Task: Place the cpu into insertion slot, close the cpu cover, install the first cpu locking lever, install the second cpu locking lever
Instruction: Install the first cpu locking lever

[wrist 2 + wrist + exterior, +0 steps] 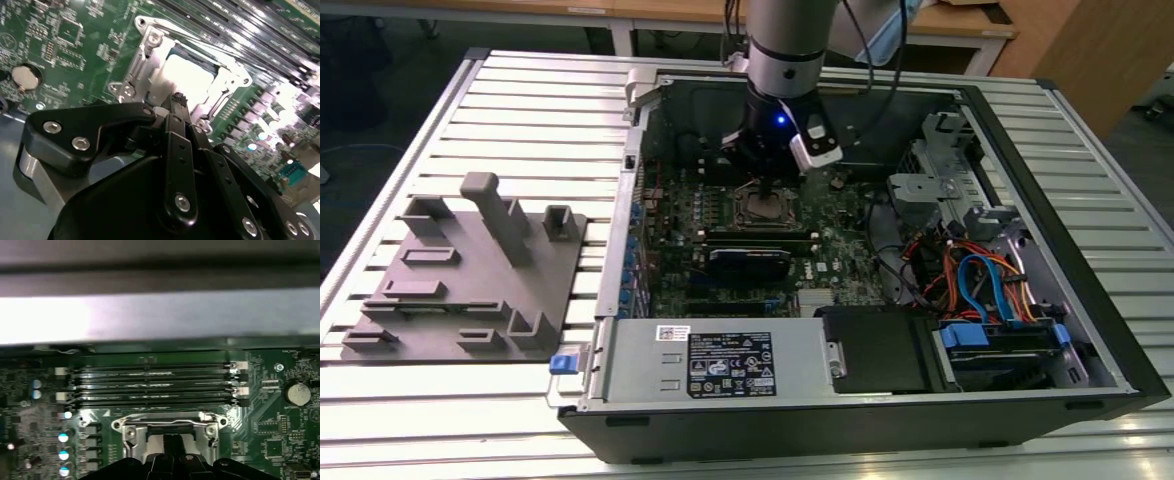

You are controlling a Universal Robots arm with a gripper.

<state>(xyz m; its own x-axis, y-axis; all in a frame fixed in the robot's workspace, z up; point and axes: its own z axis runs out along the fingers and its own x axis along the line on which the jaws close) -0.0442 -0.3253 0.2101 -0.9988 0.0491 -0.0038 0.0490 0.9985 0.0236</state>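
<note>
One cpu (192, 80) just beyond jaws.

A slatted metal table (520, 90) carries an open computer case (854, 400) and a grey fixture plate (454, 300).

My arm (785, 40) is a grey metal cylinder with a darker band lower down, where a small blue light glows. A white, black-edged module (817, 146) sits clipped to the wrist, and dark cables trail off beside it. In the second wrist view my gripper (176, 102) is matte black: angular linkage plates, silver screw heads, a grey block behind.
</note>
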